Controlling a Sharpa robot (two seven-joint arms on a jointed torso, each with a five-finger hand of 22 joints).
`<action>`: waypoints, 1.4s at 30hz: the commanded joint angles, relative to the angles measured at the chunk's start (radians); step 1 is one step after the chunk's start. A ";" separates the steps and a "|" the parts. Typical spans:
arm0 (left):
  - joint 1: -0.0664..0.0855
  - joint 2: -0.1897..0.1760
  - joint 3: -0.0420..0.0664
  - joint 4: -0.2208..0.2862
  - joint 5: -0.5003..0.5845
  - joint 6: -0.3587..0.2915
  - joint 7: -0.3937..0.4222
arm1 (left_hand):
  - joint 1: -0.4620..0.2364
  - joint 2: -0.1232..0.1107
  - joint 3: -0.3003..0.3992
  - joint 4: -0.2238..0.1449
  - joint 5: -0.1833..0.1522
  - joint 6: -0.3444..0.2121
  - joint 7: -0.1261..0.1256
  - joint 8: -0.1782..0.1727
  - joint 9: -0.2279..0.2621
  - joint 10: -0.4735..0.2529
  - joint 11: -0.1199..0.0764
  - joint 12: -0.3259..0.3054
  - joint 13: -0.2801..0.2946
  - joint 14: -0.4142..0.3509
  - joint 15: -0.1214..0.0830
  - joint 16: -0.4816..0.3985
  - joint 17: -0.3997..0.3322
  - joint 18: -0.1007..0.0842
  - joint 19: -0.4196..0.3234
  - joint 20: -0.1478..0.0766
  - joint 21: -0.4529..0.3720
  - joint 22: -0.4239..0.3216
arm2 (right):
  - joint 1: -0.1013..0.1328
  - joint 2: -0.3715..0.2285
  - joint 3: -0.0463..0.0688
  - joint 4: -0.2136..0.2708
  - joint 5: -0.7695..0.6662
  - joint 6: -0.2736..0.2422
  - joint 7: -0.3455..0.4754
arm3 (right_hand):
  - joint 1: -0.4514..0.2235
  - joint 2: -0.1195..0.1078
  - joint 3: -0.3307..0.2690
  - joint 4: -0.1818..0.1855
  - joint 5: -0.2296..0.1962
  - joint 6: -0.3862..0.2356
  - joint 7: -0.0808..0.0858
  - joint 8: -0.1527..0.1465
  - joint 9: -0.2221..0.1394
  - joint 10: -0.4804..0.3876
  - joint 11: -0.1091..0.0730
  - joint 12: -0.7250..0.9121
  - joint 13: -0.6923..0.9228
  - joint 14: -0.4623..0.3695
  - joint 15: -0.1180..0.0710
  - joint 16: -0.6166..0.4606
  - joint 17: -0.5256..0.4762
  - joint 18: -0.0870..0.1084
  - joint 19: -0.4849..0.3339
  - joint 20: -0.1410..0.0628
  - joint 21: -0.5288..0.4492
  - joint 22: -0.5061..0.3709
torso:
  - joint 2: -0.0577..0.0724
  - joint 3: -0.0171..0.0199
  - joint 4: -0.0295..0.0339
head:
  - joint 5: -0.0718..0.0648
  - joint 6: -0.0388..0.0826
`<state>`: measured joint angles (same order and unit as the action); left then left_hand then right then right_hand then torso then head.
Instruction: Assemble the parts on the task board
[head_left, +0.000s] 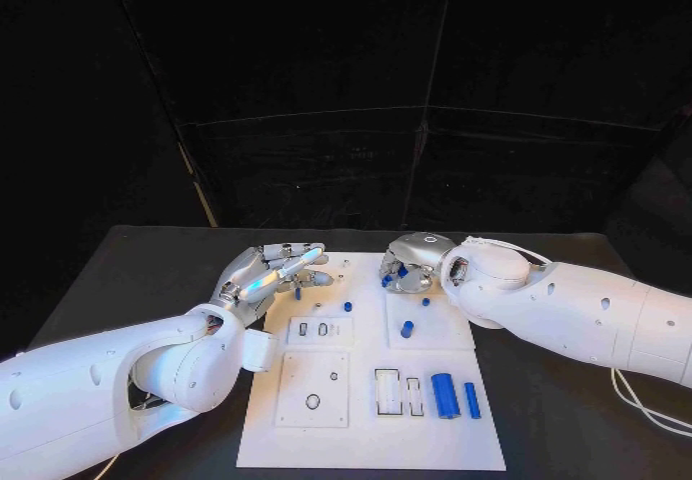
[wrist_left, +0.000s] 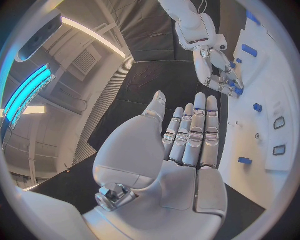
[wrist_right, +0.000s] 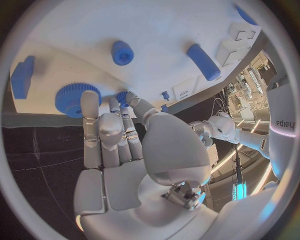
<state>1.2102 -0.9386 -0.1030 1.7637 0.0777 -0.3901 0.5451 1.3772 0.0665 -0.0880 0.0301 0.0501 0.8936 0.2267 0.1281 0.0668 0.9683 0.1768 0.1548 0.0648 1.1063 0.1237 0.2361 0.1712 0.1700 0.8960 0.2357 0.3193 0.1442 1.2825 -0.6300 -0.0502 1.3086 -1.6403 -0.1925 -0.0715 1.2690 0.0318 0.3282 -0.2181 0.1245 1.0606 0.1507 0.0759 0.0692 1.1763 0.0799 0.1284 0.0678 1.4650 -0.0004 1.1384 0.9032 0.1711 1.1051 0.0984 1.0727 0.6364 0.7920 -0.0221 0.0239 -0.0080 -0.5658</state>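
In the head view, the right hand (head_left: 414, 262) is covering the small blue parts (head_left: 392, 281) beneath its fingers, so whether it is holding one is unclear. The left arm (head_left: 137, 385) is overlapping the task board (head_left: 371, 440)'s near-left edge.

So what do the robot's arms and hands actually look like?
Both arms are smooth, rounded white shells dotted with small dark holes. The left hand and right hand are silver metal with segmented fingers. A thin white cable trails beside the right arm.
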 joint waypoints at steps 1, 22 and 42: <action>0.001 0.000 0.000 0.001 -0.009 0.015 0.001 | -0.002 0.005 0.002 -0.005 -0.001 -0.004 0.012 -0.004 -0.001 -0.002 0.005 -0.006 -0.001 0.005 0.000 -0.005 0.001 0.013 0.008 -0.002 -0.002 -0.002 | 0.002 0.001 0.000 0.003 0.001 -0.064 0.002 | 0.002 0.013 0.016 0.005 -0.022 0.011 -0.001 0.006 0.002 0.010 -0.001 0.005 0.000 0.023 -0.008 0.017 0.018 -0.006 0.014 0.000 0.016 0.021 | 0.001 0.0002 -0.0004 | -0.001 0.001; 0.003 -0.001 0.000 -0.001 -0.009 0.020 0.002 | -0.002 0.005 0.002 -0.008 -0.001 -0.005 0.013 -0.006 -0.001 -0.004 0.006 -0.008 -0.001 0.006 0.000 -0.007 0.002 0.013 0.009 -0.002 -0.003 -0.002 | 0.002 0.085 0.004 -0.083 0.042 -0.230 0.044 | -0.002 -0.008 0.038 0.011 -0.021 0.014 0.003 0.004 0.001 0.010 0.000 0.002 -0.001 0.024 -0.006 0.047 0.047 -0.010 0.020 0.000 0.041 0.049 | 0.010 -0.0002 0.0037 | 0.004 0.013; 0.004 0.012 0.001 -0.007 -0.009 0.028 -0.010 | -0.003 0.005 0.002 -0.009 -0.001 -0.003 0.013 -0.006 -0.001 -0.002 0.005 -0.008 -0.001 0.006 0.001 -0.008 0.003 0.013 0.009 -0.001 -0.003 -0.003 | 0.002 0.162 0.005 -0.158 0.071 -0.210 0.064 | -0.011 -0.019 0.048 0.024 -0.008 0.008 0.007 -0.001 -0.001 0.003 0.004 -0.003 -0.001 0.023 -0.002 0.061 0.059 -0.010 0.018 0.004 0.050 0.057 | 0.023 -0.0020 0.0150 | 0.011 0.018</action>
<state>1.2121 -0.9284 -0.1029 1.7566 0.0773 -0.3805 0.5359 1.3771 0.0665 -0.0853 0.0274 0.0501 0.8935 0.2266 0.1281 0.0670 0.9683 0.1768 0.1509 0.0649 1.1062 0.1236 0.2316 0.1725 0.1697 0.8994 0.2324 0.3193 0.1429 1.2824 -0.4718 -0.0462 1.1530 -1.5763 -0.3943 -0.0164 1.2593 0.0198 0.3730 -0.1938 0.1132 1.0673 0.1532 0.0774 0.0697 1.1826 0.0806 0.1305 0.0678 1.4649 -0.0002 1.1936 0.9612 0.1710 1.1188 0.1016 1.1191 0.6927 0.8142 -0.0238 0.0383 0.0018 -0.5479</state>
